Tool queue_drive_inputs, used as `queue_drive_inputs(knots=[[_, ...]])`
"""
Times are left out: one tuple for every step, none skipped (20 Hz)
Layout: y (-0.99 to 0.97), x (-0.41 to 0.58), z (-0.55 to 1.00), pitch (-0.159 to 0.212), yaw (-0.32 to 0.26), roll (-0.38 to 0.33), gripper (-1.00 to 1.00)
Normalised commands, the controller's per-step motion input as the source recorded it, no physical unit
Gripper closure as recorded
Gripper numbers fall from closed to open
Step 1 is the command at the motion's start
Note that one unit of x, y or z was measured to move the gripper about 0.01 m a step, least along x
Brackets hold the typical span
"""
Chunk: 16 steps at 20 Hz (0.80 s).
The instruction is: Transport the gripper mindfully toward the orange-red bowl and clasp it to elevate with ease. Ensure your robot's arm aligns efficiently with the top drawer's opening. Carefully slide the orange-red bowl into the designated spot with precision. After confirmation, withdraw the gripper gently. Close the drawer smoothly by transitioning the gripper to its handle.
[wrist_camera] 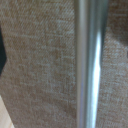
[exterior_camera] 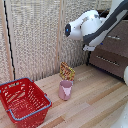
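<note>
My white arm [exterior_camera: 95,27] reaches in from the exterior view's right to the grey-brown drawer fronts. Its gripper [exterior_camera: 89,48] sits right against the cabinet, and its fingers are too small and hidden to read. The wrist view is filled by the top drawer [wrist_camera: 40,65] front seen very close, with the silver bar handle [wrist_camera: 91,65] running across it. In the exterior view the top drawer [exterior_camera: 119,31] shows partly behind the arm, its front flush with the cabinet. The orange-red bowl is out of view.
A pink cup [exterior_camera: 65,90] stands on the wooden floor, with a yellow snack bag [exterior_camera: 67,71] just behind it. A big red wire basket [exterior_camera: 22,100] sits at the exterior view's lower left. A black-framed drawer [exterior_camera: 107,62] lies below the gripper. Slatted panels form the back wall.
</note>
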Motion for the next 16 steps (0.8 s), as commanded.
queue_drive_inputs(knots=[[-0.05, 0.000, 0.03, 0.000, -0.038, 0.000, 1.00], [-0.06, -0.009, 0.06, 0.000, -0.062, 0.000, 1.00], [-0.10, 0.000, 0.07, 0.000, -0.078, 0.000, 1.00], [-0.14, -0.017, 0.10, 0.000, -0.078, -0.009, 1.00], [-0.25, -0.109, 0.10, 0.000, -0.070, -0.010, 1.00], [-0.38, -0.154, 0.13, 0.000, -0.066, -0.013, 1.00], [-0.48, -0.106, 0.19, -0.006, -0.031, -0.005, 1.00], [-0.60, -0.051, 0.27, -0.025, -0.013, 0.000, 1.00], [-0.62, -0.074, 0.30, -0.032, -0.012, 0.000, 1.00], [-0.65, -0.046, 0.36, -0.035, -0.014, 0.000, 1.00], [-0.63, -0.014, 0.42, -0.025, -0.021, 0.000, 1.00], [-0.62, -0.003, 0.47, -0.006, -0.028, 0.000, 1.00], [-0.59, -0.011, 0.52, 0.000, -0.035, 0.000, 1.00], [-0.54, -0.011, 0.55, 0.000, -0.039, 0.000, 1.00], [-0.54, 0.000, 0.57, 0.005, -0.041, 0.000, 1.00], [-0.50, 0.000, 0.59, 0.031, -0.038, 0.000, 1.00]])
